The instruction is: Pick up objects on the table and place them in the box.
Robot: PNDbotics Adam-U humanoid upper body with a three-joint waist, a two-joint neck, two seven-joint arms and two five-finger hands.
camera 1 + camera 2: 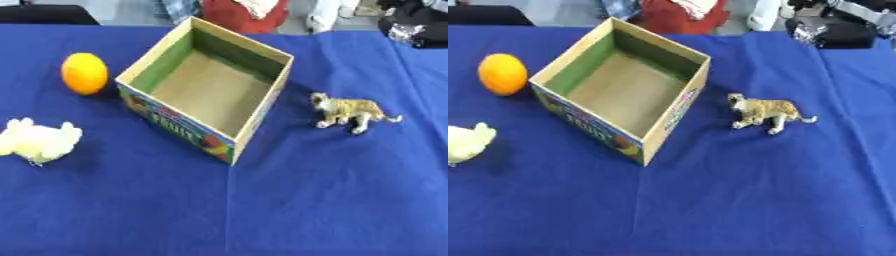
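An open cardboard box (pixel 171 121) with fruit print on its front wall stands askew in the middle of the blue table; nothing lies inside it. Left of the box sits an orange (pixel 85 73). Near the left edge lies a pale yellow plush toy (pixel 39 141). A small striped toy tiger (pixel 350 111) stands right of the box, head toward it. My right hand (pixel 824 27), black with silver parts, shows in the upper right corner at the table's far edge, well away from the tiger. My left hand is out of sight.
The blue cloth (pixel 262 210) covers the whole table, with broad bare cloth in front of the box. A black shape (pixel 44 14) sits beyond the far left edge and a red bundle (pixel 241 15) beyond the far edge behind the box.
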